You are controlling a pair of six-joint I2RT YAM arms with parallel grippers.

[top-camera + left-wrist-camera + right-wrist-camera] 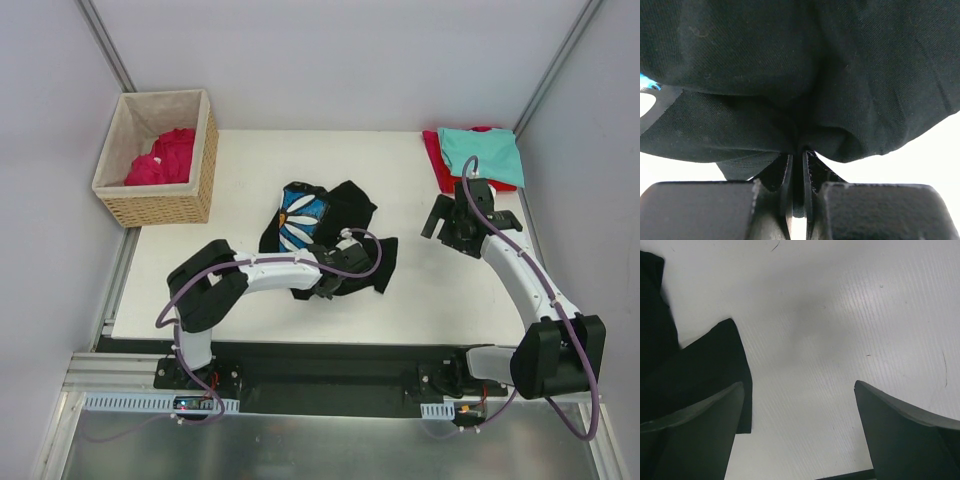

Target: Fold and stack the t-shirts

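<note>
white surface [250, 295] lying between pale grey walls [350, 60]. wicker basket [165, 205] standing at its far left corner, holding a crimson-pink t-shirt [165, 158]. black flower-print t-shirt [345, 210] lying crumpled mid-surface, left claw [798, 154] pinching shut on its fold. teal t-shirt [482, 150] resting on red t-shirt [432, 160], far right corner. right claw [799, 384] hanging wide open over bare surface.

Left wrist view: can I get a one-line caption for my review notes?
Left hand pinched shut on a fold of the black shirt, which fills most of the frame, with white table at the edges.
</note>
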